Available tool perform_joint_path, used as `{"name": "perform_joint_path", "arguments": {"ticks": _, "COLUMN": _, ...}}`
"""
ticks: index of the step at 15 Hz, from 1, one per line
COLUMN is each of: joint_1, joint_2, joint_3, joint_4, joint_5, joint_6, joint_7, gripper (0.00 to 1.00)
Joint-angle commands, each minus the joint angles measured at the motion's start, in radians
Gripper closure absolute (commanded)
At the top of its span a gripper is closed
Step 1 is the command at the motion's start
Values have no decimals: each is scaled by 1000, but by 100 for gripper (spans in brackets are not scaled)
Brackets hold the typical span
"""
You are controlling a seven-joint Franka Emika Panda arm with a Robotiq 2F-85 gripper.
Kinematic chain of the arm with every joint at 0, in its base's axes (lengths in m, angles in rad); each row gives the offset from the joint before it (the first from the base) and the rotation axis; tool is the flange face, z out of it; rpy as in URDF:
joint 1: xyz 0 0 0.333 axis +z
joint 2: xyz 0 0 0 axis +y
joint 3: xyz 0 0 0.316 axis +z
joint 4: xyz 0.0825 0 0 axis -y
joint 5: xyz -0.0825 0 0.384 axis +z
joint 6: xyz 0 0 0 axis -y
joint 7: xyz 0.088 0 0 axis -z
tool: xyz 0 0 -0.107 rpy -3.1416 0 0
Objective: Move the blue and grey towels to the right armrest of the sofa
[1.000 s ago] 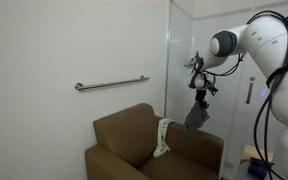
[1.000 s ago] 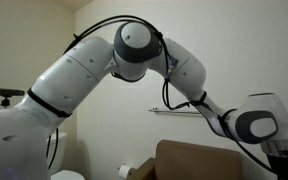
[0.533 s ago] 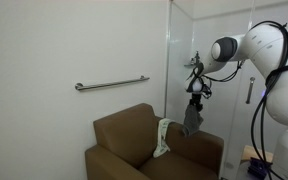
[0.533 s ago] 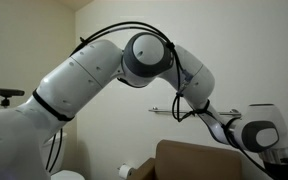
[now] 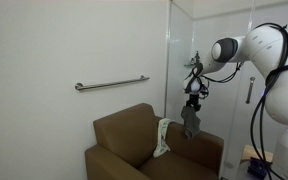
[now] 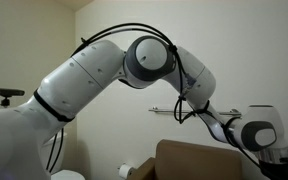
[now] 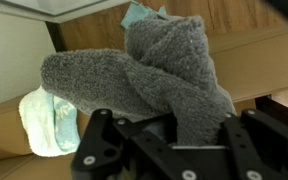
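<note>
Grey towel [image 5: 191, 122] hangs clenched in the gripper [image 5: 193, 102], lowered since a second ago to just above the right armrest [image 5: 204, 150] of the sofa [image 5: 124, 135]; placement appears imminent, release outstanding.

Since a second ago the gripper [image 5: 193, 98] has sunk slightly and slid left in frame. The grey towel [image 5: 190, 122] hangs lower, nearer the armrest [image 5: 202, 148], possibly touching it; too small to tell. The elbow [image 6: 149, 62] has swung right.
</note>
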Motion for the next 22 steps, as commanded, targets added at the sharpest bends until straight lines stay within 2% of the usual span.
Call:
{"name": "perform_joint_path", "arguments": {"ticks": 1, "joint_1": -42, "joint_2": -12, "joint_3": 35, "joint_4": 18, "joint_5": -17, "joint_6": -72, "joint_7": -139, "gripper": 97}}
{"name": "perform_joint_path", "arguments": {"ticks": 6, "joint_1": -44, "joint_2": -14, "joint_3": 32, "joint_4": 31, "joint_5": -12, "joint_6": -131, "joint_7": -270, "gripper": 97}}
{"name": "perform_joint_path", "arguments": {"ticks": 10, "joint_1": -33, "joint_2": -19, "joint_3": 26, "joint_4": 21, "joint_5": -19, "joint_6": -122, "joint_7": -366, "gripper": 97}}
{"name": "perform_joint_path", "arguments": {"ticks": 12, "joint_1": -10, "joint_2": -30, "joint_3": 1, "joint_4": -5, "joint_5": -29, "joint_6": -73, "joint_7": -351, "gripper": 98}}
{"name": "perform_joint_path", "arguments": {"ticks": 13, "joint_1": -14, "joint_2": 4, "joint_3": 7, "joint_4": 36, "joint_5": -5, "joint_6": -108, "joint_7": -326, "gripper": 97}}
{"name": "perform_joint_path", "arguments": {"ticks": 17, "joint_1": -10, "joint_2": 4, "joint_3": 5, "joint_4": 36, "joint_5": -11, "joint_6": -104, "joint_7": -326, "gripper": 98}}
{"name": "perform_joint_path", "arguments": {"ticks": 22, "joint_1": 87, "joint_2": 1, "joint_3": -30, "joint_4": -6, "joint_5": -66, "joint_6": -64, "joint_7": -273, "gripper": 97}}
